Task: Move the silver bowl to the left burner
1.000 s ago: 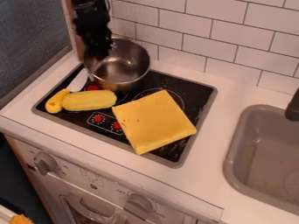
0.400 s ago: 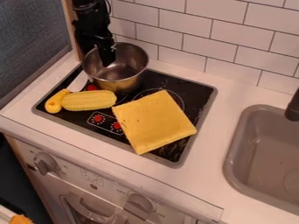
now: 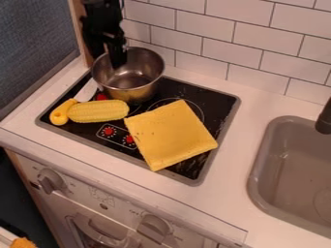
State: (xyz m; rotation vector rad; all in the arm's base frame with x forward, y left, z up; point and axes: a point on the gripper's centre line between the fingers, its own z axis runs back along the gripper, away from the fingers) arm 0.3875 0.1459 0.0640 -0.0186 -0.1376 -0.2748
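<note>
The black gripper (image 3: 116,57) hangs from the upper left over the back left part of the silver bowl (image 3: 132,87), its lower end inside the bowl's outline. The bowl stands upright at the back left of the black stove top (image 3: 223,101), with its dark metal inside showing. Part of its back left rim is hidden behind the gripper. Whatever burner marking lies under the bowl is covered; a burner ring (image 3: 199,107) shows to the right, partly under a yellow slab.
Yellow corn (image 3: 98,111) and a yellow-handled knife (image 3: 61,112) lie in front of and left of the bowl. The yellow slab (image 3: 169,135) covers the stove's front right. A tiled wall (image 3: 233,43) rises behind; a grey sink (image 3: 259,169) is at right.
The silver bowl has shifted slightly left and down in the view. The gripper's lower end first came down and right over the bowl, then rose a little.
</note>
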